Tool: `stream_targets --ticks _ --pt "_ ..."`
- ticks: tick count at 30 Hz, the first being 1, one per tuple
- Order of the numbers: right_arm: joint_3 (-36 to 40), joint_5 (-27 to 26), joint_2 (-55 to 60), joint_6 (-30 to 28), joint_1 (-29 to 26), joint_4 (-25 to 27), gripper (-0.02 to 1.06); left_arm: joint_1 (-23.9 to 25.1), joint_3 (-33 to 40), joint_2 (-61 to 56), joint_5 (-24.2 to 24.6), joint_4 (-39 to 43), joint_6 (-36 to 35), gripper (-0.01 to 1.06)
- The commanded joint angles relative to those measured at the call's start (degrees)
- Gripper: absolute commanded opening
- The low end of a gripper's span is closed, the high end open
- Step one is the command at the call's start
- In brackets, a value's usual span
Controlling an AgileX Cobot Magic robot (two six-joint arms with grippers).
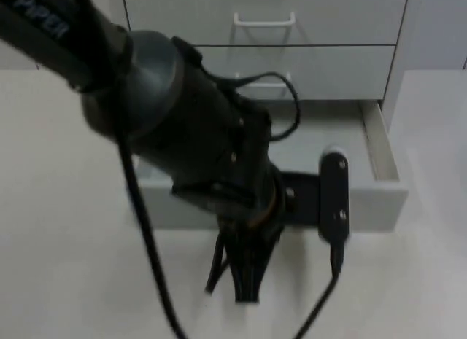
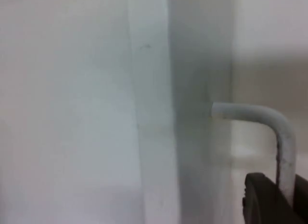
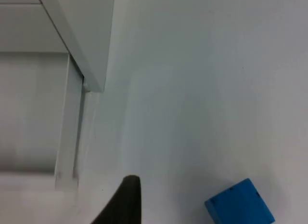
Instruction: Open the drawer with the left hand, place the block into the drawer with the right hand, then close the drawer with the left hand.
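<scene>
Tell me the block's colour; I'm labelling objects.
Blue. The block lies on the white table, best seen in the right wrist view.

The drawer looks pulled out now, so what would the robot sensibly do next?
Probably send the right end effector down onto the blue block on the table beside it: the bottom drawer already stands open, and the left end effector is at its handle.

Two shut upper drawers (image 1: 263,18), seemingly white.
</scene>
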Motion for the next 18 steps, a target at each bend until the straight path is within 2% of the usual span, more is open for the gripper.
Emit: stream_targets --ticks 1,3,7,18 --pt "-0.39 -0.91 -0.29 -0.68 -0.31 0.04 1.05 -1.80 2.25 -2.17 -0.55 -2.19 1.27 0.00" --pt "-0.39 -0.91 -0.29 -0.68 -0.31 0.04 1.05 -4.03 5.36 -4.14 -0.55 -4.64 1.27 0.00" --pt "-0.39 -0.91 -0.29 -0.68 -0.31 0.04 1.05 -6.04 7.06 -4.66 -0.69 -6.17 1.27 0.00" --pt "-0.39 -1.03 -0.29 -0.68 -0.31 0.04 1.05 -6.96 7.43 -4.66 -2.47 -7.49 1.27 0.00"
